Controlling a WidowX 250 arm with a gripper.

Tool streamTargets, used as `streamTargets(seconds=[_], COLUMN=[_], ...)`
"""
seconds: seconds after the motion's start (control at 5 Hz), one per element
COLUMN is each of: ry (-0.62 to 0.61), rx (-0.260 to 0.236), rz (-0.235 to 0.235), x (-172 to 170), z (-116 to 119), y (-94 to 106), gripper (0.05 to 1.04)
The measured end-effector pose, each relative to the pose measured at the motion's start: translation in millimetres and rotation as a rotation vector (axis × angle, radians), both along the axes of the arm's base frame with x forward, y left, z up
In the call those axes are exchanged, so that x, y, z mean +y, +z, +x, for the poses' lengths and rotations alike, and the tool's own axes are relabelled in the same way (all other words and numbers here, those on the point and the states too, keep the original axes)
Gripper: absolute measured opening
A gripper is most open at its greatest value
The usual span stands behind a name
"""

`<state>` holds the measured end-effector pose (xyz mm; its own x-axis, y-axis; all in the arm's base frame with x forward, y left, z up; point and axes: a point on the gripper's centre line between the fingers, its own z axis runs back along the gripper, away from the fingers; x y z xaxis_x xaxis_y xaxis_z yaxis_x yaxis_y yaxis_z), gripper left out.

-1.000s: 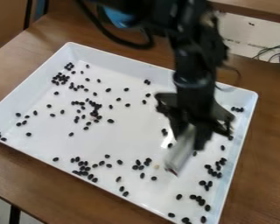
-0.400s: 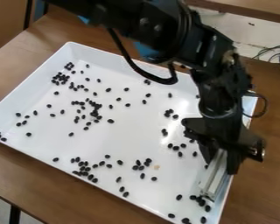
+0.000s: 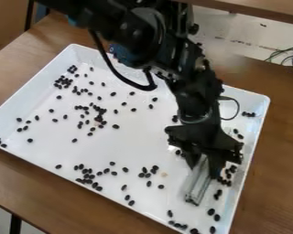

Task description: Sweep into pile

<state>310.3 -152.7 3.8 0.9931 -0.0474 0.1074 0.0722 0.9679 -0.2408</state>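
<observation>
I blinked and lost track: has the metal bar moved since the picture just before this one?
Yes, leftward in the view. The metal bar, close to the tray's right wall before, is now farther from it.

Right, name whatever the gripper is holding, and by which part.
The gripper holds a pale, narrow bar by its upper part, the lower end pointing down.

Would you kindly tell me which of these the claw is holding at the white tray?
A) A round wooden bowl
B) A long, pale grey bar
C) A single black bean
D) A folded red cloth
B: a long, pale grey bar is held in the claw and slants down from it within the white tray.
</observation>
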Motion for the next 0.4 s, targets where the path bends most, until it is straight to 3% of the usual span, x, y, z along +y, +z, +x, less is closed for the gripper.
streamTargets(seconds=[0.4], ry=[-0.028], rx=[0.004], rz=[0.086], x=[25.0], z=[7.0], y=[0.9], gripper=[0.358])
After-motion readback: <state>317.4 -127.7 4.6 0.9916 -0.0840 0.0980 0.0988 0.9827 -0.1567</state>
